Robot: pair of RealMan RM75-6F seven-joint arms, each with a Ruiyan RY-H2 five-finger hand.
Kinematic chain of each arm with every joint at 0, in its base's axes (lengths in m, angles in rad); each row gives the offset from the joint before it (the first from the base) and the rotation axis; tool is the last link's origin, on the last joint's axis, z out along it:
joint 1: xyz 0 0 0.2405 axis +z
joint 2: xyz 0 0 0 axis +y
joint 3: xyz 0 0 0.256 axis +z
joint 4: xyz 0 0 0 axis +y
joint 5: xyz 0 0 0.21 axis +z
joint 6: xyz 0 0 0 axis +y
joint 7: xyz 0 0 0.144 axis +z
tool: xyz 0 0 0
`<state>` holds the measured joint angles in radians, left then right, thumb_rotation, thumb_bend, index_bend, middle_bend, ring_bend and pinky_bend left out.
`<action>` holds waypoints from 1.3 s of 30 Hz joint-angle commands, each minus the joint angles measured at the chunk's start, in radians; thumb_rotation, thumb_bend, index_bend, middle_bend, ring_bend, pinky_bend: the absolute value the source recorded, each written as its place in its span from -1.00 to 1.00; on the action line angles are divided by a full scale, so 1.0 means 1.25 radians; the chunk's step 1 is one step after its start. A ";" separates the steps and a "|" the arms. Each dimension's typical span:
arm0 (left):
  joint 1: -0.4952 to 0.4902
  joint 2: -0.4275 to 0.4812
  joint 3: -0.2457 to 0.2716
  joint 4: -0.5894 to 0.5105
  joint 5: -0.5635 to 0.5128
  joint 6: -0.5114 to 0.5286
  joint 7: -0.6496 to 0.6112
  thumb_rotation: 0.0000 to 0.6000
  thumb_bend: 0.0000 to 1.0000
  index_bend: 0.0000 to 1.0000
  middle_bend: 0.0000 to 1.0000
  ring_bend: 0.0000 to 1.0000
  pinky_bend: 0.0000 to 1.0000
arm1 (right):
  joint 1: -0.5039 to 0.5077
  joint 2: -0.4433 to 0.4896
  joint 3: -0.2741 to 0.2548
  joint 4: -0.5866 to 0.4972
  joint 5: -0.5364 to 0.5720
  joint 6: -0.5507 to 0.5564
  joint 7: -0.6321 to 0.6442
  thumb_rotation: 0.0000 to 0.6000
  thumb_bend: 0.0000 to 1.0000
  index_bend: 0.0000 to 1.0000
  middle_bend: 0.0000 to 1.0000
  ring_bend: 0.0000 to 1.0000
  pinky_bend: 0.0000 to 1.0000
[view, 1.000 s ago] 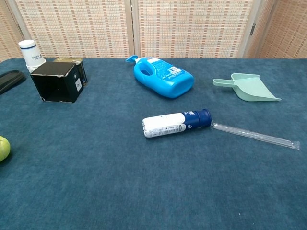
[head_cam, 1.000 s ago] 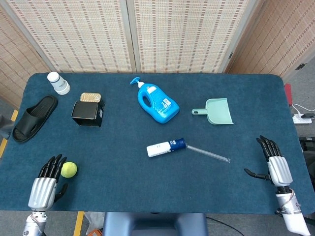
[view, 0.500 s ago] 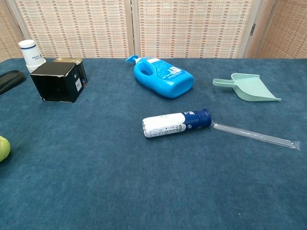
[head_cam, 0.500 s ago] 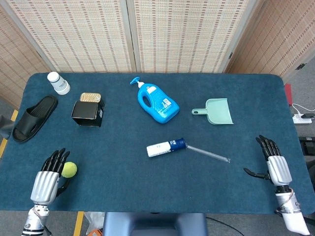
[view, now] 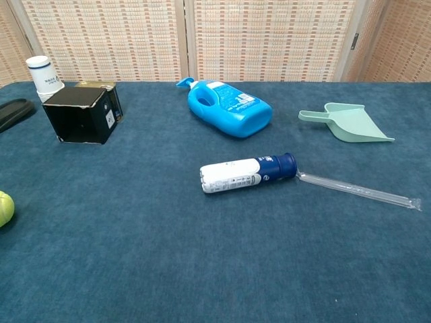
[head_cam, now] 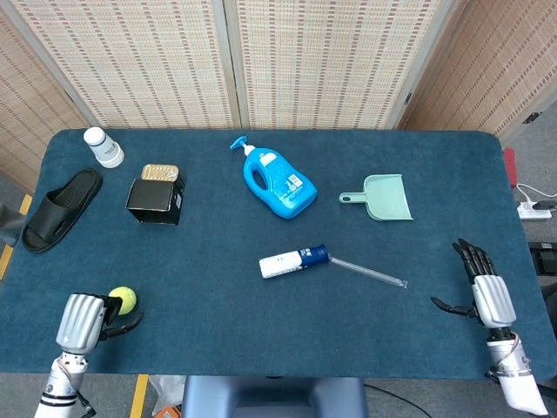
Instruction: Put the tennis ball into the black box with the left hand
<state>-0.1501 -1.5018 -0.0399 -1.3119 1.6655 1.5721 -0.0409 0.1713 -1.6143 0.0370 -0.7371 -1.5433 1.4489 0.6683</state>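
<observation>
The yellow-green tennis ball (head_cam: pixel 123 299) lies on the blue table near its front left corner; the chest view shows only part of the tennis ball (view: pixel 4 208) at the left edge. My left hand (head_cam: pixel 87 320) is closed beside it, fingers curled at its near left side and the thumb nearer me. The black box (head_cam: pixel 155 201) stands further back on the left; in the chest view the black box (view: pixel 81 114) shows its open side towards me. My right hand (head_cam: pixel 484 293) rests open at the front right, holding nothing.
A tin (head_cam: pixel 160 172) sits right behind the box, with a stack of white paper cups and a black slipper (head_cam: pixel 61 209) to its left. Mid-table lie a blue detergent bottle (head_cam: pixel 278 183), a white-and-blue tube with a clear rod (head_cam: pixel 296 260) and a green scoop (head_cam: pixel 383 197).
My left hand's fingers, stretched out beside the ball before, have curled in next to it. The ball has barely shifted. The right hand has not moved.
</observation>
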 commanded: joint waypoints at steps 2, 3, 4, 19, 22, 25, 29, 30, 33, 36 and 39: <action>0.001 0.012 0.017 -0.016 -0.003 -0.013 0.001 1.00 -0.20 1.00 1.00 1.00 1.00 | 0.001 0.002 0.000 -0.004 0.000 -0.002 -0.003 1.00 -1.00 -1.00 -1.00 -1.00 -1.00; 0.004 0.012 0.019 -0.016 -0.001 -0.007 0.012 1.00 -0.07 1.00 1.00 1.00 1.00 | 0.001 0.002 -0.001 -0.004 0.000 -0.001 -0.003 1.00 -1.00 -1.00 -1.00 -1.00 -1.00; 0.009 0.010 0.023 -0.016 0.001 -0.001 0.018 1.00 0.04 1.00 1.00 1.00 1.00 | 0.001 0.002 -0.001 -0.005 -0.001 -0.001 -0.004 1.00 -1.00 -1.00 -1.00 -1.00 -1.00; 0.061 -0.249 0.115 0.331 0.066 0.034 -0.083 1.00 0.27 1.00 1.00 1.00 1.00 | 0.008 0.010 -0.005 -0.010 -0.004 -0.016 0.003 1.00 -1.00 -1.00 -1.00 -1.00 -1.00; 0.047 -0.304 0.108 0.456 0.067 0.035 -0.132 1.00 0.30 1.00 1.00 1.00 1.00 | 0.008 0.010 -0.005 -0.008 -0.003 -0.017 0.006 1.00 -1.00 -1.00 -1.00 -1.00 -1.00; 0.041 -0.338 0.106 0.539 0.055 0.017 -0.179 1.00 0.30 1.00 1.00 1.00 1.00 | 0.010 0.010 -0.003 -0.007 -0.001 -0.021 0.009 1.00 -1.00 -1.00 -1.00 -1.00 -1.00; 0.042 -0.373 0.105 0.618 0.044 0.016 -0.222 1.00 0.31 1.00 1.00 1.00 1.00 | 0.011 0.008 -0.002 -0.009 -0.001 -0.020 0.001 1.00 -1.00 -1.00 -1.00 -1.00 -1.00; 0.042 -0.380 0.105 0.633 0.043 0.016 -0.227 1.00 0.32 1.00 1.00 1.00 1.00 | 0.011 0.008 -0.003 -0.010 -0.001 -0.020 -0.003 1.00 -1.00 -1.00 -1.00 -1.00 -1.00; 0.036 -0.399 0.101 0.676 0.034 0.008 -0.243 1.00 0.32 1.00 1.00 1.00 1.00 | 0.011 0.007 -0.006 -0.014 -0.004 -0.019 -0.014 1.00 -1.00 -1.00 -1.00 -1.00 -1.00; 0.030 -0.411 0.095 0.714 0.024 -0.002 -0.244 1.00 0.32 1.00 1.00 1.00 1.00 | 0.010 0.007 -0.007 -0.018 -0.007 -0.015 -0.021 1.00 -1.00 -1.00 -1.00 -1.00 -1.00; 0.032 -0.413 0.090 0.737 0.013 -0.009 -0.239 1.00 0.32 1.00 1.00 1.00 1.00 | 0.011 0.008 -0.006 -0.020 -0.005 -0.018 -0.024 1.00 -1.00 -1.00 -1.00 -1.00 -1.00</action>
<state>-0.1093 -2.0135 0.0767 -0.3985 1.6882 1.5666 -0.3402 0.1853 -1.6048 0.0293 -0.7620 -1.5493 1.4261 0.6386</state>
